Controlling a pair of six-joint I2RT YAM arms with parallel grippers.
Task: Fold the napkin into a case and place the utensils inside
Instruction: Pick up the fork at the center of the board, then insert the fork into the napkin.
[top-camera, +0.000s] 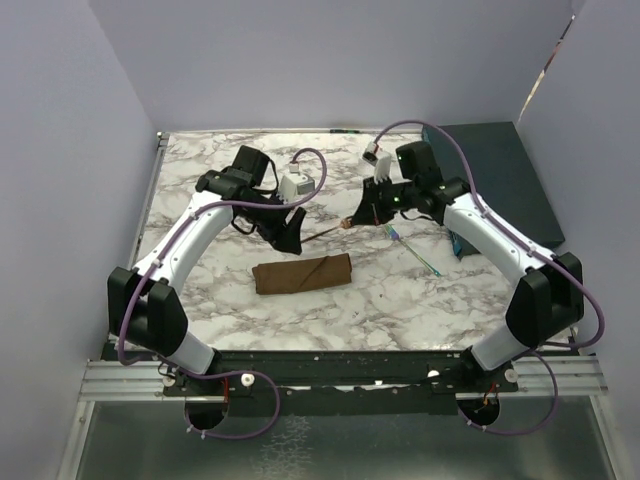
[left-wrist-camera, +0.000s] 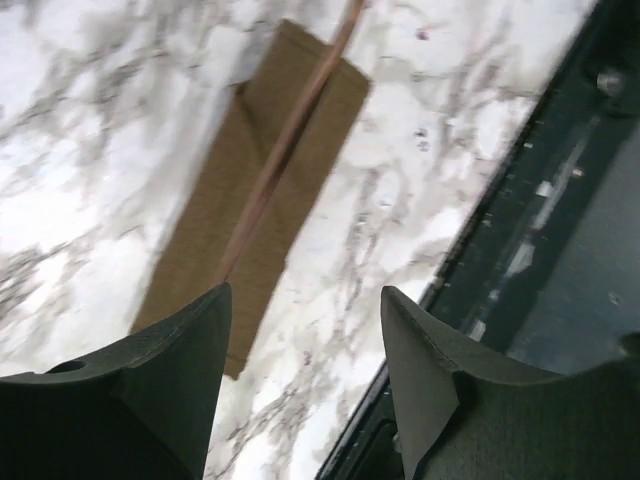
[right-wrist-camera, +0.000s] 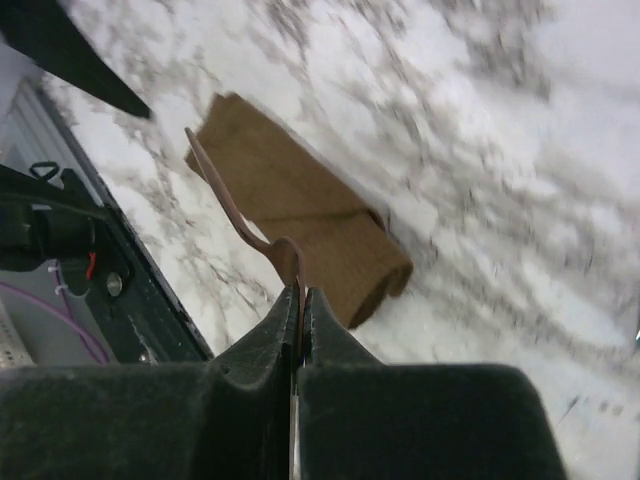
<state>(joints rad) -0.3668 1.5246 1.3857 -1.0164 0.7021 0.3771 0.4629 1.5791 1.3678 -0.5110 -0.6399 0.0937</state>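
Hovering above a white and grey marble tabletop (top-camera: 400, 300), two black-and-white robot arms face each other with a thin copper-coloured fork (top-camera: 322, 232) stretched between them in the air. The right tool (top-camera: 355, 215) is clamped tight on one end of the fork; in the right wrist view its two dark fingers (right-wrist-camera: 260, 350) press together with the metal pinched between them, and the fork (right-wrist-camera: 225, 195) reaches away to the far left. The left tool (top-camera: 290, 235) stands with its jaws apart. In the left wrist view, the fork's (left-wrist-camera: 290, 140) other end comes down to the tip of the left finger (left-wrist-camera: 190, 340), and whether it touches cannot be told. The napkin is folded into a narrow, flat brown case (top-camera: 302, 274) and lies on the tabletop near the middle, just nearer than the two tools and below the raised fork, its long side running left to right. A dark teal box (top-camera: 500, 175) lies at the far right of the tabletop.
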